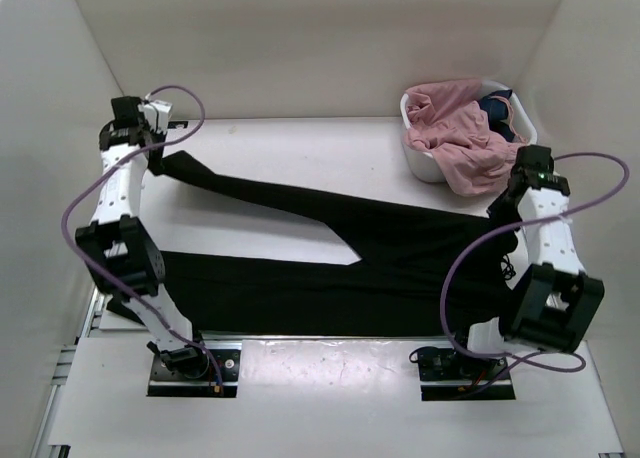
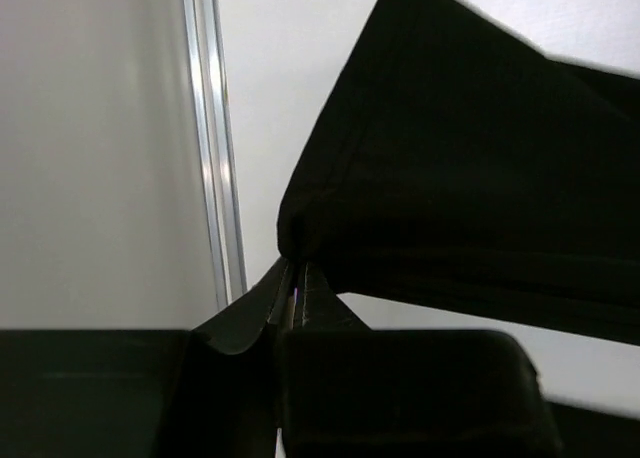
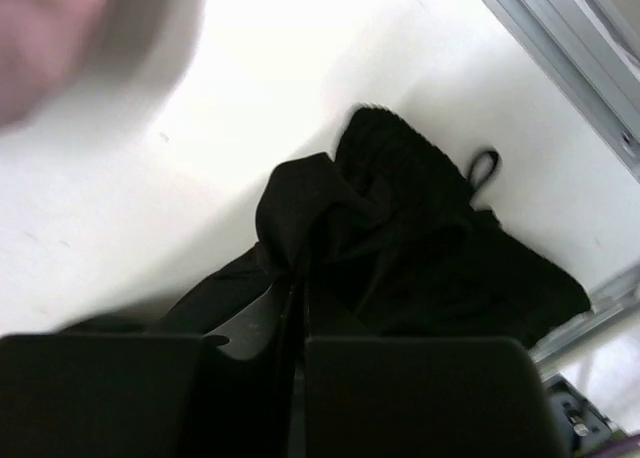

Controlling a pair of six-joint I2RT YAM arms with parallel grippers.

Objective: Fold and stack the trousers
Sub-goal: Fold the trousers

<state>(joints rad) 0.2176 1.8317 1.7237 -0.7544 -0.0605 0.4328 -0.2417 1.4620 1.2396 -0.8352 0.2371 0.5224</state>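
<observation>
Black trousers (image 1: 330, 253) lie spread across the table, legs pointing left, waist at the right. My left gripper (image 1: 152, 158) is shut on the cuff of the far leg at the back left; the left wrist view shows the hem corner (image 2: 300, 228) pinched between the fingers (image 2: 296, 278). My right gripper (image 1: 503, 206) is shut on the bunched waistband at the right; the right wrist view shows the black cloth (image 3: 400, 248) gathered at the fingertips (image 3: 298, 278), with a small hanging loop (image 3: 484, 166) beyond.
A white basket (image 1: 428, 160) at the back right holds pink clothes (image 1: 462, 138) and a dark blue item (image 1: 495, 108). White walls enclose the table on three sides. A metal rail (image 2: 215, 148) runs along the left edge.
</observation>
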